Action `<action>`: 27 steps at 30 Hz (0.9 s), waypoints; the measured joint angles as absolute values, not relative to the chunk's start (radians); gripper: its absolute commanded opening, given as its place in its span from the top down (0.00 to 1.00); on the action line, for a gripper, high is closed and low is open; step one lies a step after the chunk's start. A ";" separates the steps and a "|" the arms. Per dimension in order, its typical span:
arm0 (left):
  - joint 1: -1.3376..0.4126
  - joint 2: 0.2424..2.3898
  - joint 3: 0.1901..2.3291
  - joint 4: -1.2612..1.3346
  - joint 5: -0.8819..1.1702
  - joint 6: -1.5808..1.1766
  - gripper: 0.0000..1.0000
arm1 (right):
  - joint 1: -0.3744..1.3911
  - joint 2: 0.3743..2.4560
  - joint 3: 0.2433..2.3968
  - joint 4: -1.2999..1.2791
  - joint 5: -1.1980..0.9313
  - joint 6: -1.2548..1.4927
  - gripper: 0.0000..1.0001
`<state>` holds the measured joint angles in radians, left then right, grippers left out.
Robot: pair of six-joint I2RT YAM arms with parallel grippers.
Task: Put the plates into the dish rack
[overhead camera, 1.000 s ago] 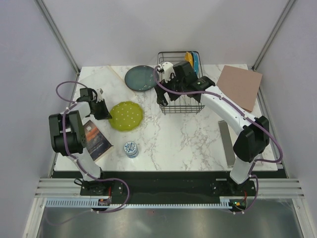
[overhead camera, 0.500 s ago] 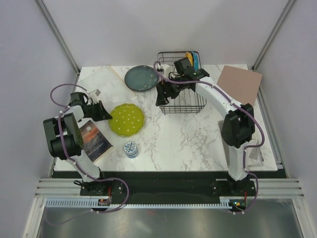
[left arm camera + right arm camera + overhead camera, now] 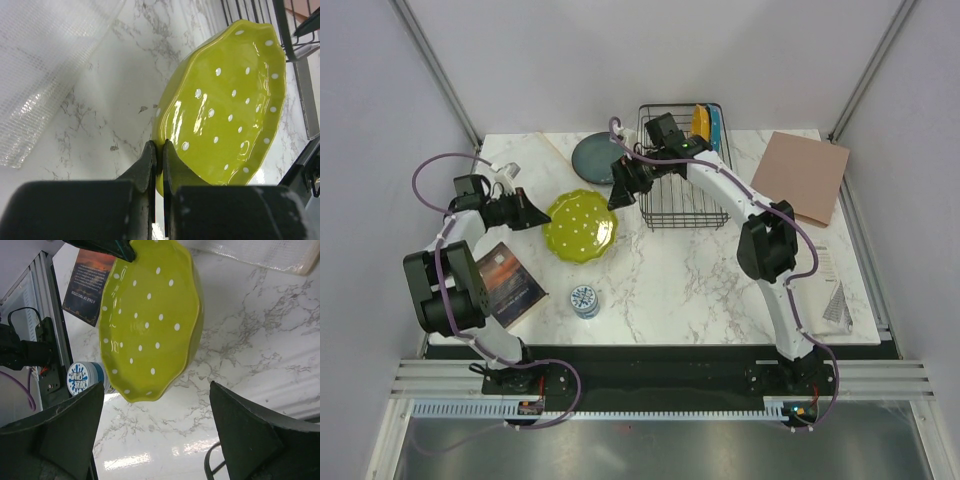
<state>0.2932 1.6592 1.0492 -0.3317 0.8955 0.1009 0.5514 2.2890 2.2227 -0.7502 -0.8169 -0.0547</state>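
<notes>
Because the lime-green plate (image 3: 225,100) is tilted up from the tabletop (image 3: 660,270), left of the dish rack (image 3: 690,208), pinched only at its rim by the closed left fingers (image 3: 147,160), it may pivot or slip. The right fingers (image 3: 65,430), spread wide and empty, hover close enough to knock it.
</notes>
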 measured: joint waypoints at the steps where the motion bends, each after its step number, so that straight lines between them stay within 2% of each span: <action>1: 0.293 1.650 1.056 -0.331 0.900 0.100 0.98 | 0.560 2.300 2.225 -0.750 -0.813 -0.052 0.07; 10: 0.293 1.580 1.083 -0.332 0.945 0.088 0.98 | 0.599 2.333 2.230 -0.756 -0.794 -0.031 0.07; 13: 0.293 1.579 1.083 -0.335 0.954 0.083 0.98 | 0.600 2.333 2.230 -0.756 -0.788 -0.025 0.12; 16: 0.293 1.579 1.083 -0.336 0.955 0.079 0.98 | 0.600 2.333 2.230 -0.749 -0.788 -0.013 0.21; 21: 0.293 1.573 1.083 -0.336 0.956 0.064 0.98 | 0.602 2.334 2.230 -0.731 -0.792 0.019 0.25; 25: 0.293 1.557 1.082 -0.336 0.959 0.057 0.98 | 0.607 2.334 2.230 -0.716 -0.812 0.036 0.39; 27: 0.293 1.549 1.079 -0.335 0.964 0.055 0.98 | 0.612 2.334 2.230 -0.712 -0.824 0.041 0.49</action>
<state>0.2932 1.5494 1.0794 -0.3351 0.9642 0.0551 0.6117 2.3337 2.2295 -0.7120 -0.8238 0.0414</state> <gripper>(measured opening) 0.047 0.633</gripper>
